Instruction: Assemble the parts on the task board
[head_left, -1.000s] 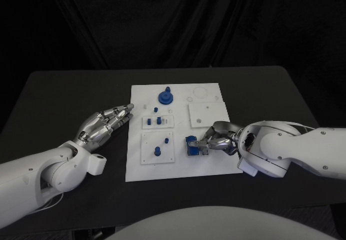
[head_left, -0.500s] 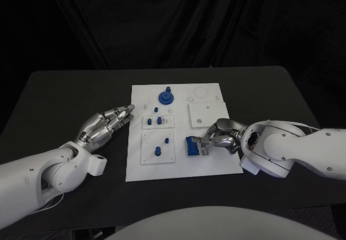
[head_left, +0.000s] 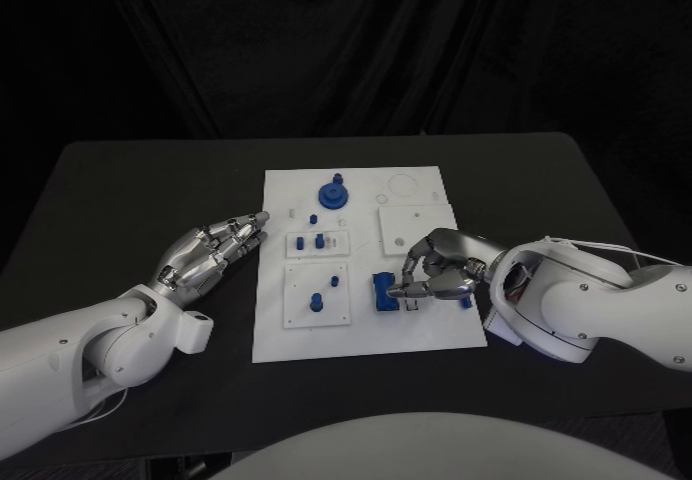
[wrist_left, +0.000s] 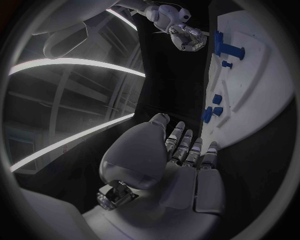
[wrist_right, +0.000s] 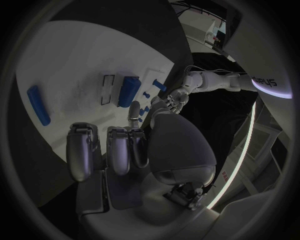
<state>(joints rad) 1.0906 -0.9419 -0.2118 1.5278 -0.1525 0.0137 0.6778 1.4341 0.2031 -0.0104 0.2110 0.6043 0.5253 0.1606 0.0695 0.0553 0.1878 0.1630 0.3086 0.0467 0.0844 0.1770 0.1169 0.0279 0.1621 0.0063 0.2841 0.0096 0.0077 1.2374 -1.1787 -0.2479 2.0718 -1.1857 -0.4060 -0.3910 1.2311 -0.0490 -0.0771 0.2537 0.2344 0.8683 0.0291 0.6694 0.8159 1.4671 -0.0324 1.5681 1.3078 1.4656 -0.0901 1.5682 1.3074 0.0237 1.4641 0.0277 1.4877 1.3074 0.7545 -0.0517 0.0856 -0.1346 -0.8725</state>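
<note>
The left hand (head_left: 214, 250) hovers open and empty above the tabletop (head_left: 130, 200), fingers close together, beside the left edge of the task board (head_left: 418, 340). On the board several blue parts (head_left: 316, 242) already stand in their places. On the right the task is not finished: the right hand (head_left: 440, 272) holds nothing, fingers curled near the blue block (head_left: 384, 293), and a loose blue piece (wrist_right: 38, 105) lies beside it.

White task board (head_left: 361, 335) lies mid-bench, carrying small blue parts; a rectangular blue block (head_left: 384, 292) sits just right of its middle.
</note>
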